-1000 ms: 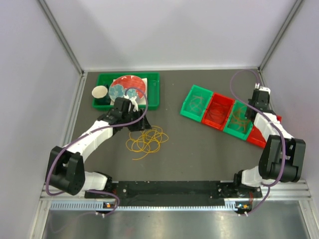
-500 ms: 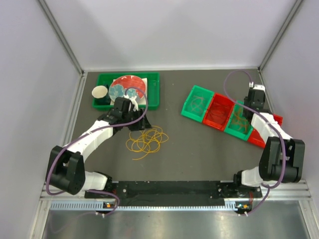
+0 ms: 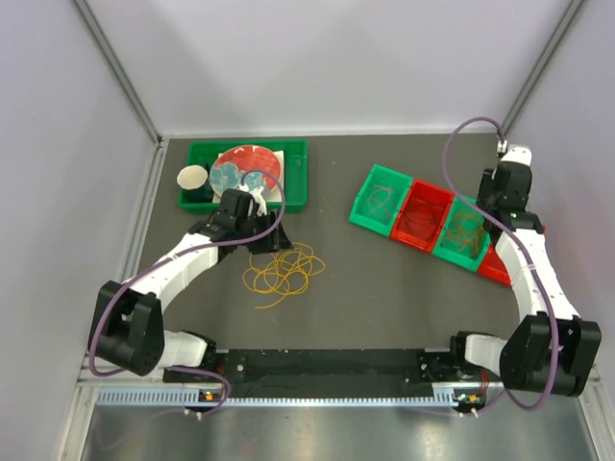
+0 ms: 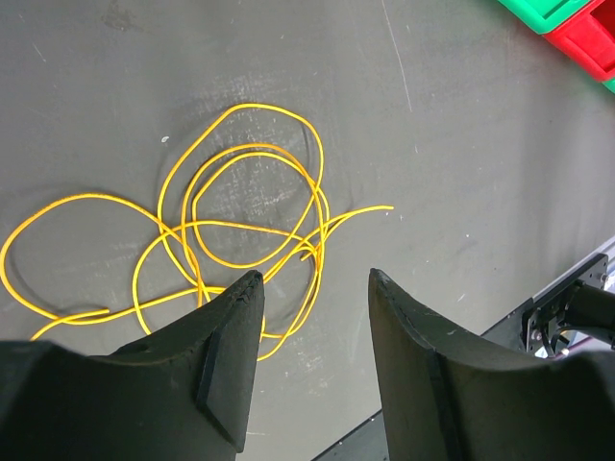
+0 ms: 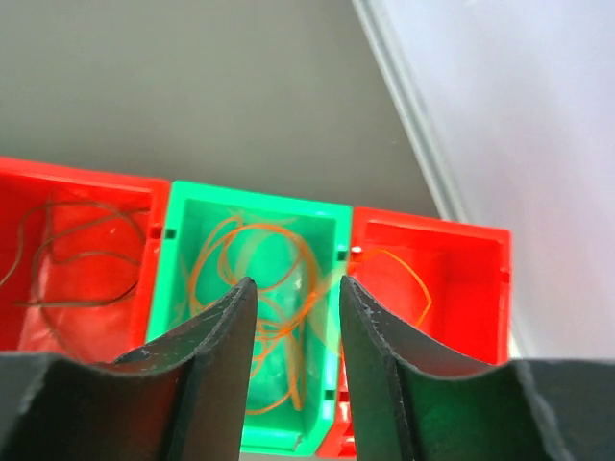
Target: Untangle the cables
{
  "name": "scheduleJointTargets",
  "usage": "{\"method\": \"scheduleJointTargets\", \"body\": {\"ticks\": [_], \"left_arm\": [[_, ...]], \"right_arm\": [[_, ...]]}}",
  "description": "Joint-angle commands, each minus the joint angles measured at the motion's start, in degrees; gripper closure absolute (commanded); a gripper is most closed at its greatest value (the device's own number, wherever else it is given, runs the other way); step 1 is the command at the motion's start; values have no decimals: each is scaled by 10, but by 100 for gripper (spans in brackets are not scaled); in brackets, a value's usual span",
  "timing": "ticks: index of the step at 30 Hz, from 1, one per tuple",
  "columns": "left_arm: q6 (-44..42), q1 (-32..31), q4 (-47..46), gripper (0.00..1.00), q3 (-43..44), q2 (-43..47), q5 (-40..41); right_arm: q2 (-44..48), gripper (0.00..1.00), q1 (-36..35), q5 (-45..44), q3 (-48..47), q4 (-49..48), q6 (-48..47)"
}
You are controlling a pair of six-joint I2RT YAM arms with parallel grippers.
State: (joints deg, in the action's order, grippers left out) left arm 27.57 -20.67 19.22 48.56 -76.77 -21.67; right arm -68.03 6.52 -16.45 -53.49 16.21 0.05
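Observation:
A tangle of yellow cables (image 3: 283,269) lies loose on the dark table; in the left wrist view (image 4: 250,221) it is just ahead of the fingers. My left gripper (image 3: 261,238) (image 4: 312,279) is open and empty, right above the tangle's near edge. My right gripper (image 3: 492,204) (image 5: 296,283) is open and empty above a row of small bins. Below it a green bin (image 5: 192,221) holds orange cables (image 5: 221,252). A red bin (image 5: 67,192) on its left holds a dark maroon cable (image 5: 77,259). A red bin (image 5: 461,288) on its right holds one orange-red loop (image 5: 413,274).
Several green and red bins (image 3: 420,215) stand in a slanted row at the right. A green tray (image 3: 298,187) with a red plate (image 3: 248,161) and cups stands at the back left. White walls close in the table; a black rail (image 3: 327,365) runs along the near edge.
My right arm has swung up and back to the right, stretching out above the bins. The left arm and the yellow tangle have not moved.

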Motion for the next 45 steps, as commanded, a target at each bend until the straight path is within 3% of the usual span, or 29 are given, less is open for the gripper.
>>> {"method": "scheduleJointTargets", "body": {"ticks": [1, 3, 5, 7, 9, 10, 13, 14, 20, 26, 36, 45], "left_arm": [[4, 2, -34, 48, -11, 15, -11], [1, 3, -34, 48, -13, 17, -9], [-1, 2, -34, 48, -14, 16, -8], [-1, 2, -33, 48, -15, 16, -7], [1, 2, -37, 48, -18, 18, -8], [0, 2, -39, 48, -21, 19, -8], [5, 3, -49, 48, -27, 22, -11], [6, 2, -51, 48, -27, 22, -14], [-8, 2, -43, 48, -16, 20, -31], [-30, 2, -14, 48, 17, -11, -36], [-44, 2, 40, 48, 79, -61, -7], [-36, 2, 71, 48, 111, -64, 27]], "right_arm": [[-24, 61, -4, 45, -27, 23, 23], [-26, 70, -4, 65, -15, 19, 30], [-26, 88, -4, 81, -7, 14, 40], [-19, 93, -5, 78, 8, 11, 50], [1, 87, -4, 60, 22, 16, 45], [8, 74, -5, 30, 28, 17, 43], [44, 57, -2, -37, 53, 20, 41], [51, 56, 8, -43, 61, 16, 45], [79, 55, 65, -25, 105, 19, 93], [56, 55, 66, 50, 95, 16, 99], [-11, 53, 65, -36, 54, 21, 89], [-59, 54, 65, -20, 67, -45, 93]]}}
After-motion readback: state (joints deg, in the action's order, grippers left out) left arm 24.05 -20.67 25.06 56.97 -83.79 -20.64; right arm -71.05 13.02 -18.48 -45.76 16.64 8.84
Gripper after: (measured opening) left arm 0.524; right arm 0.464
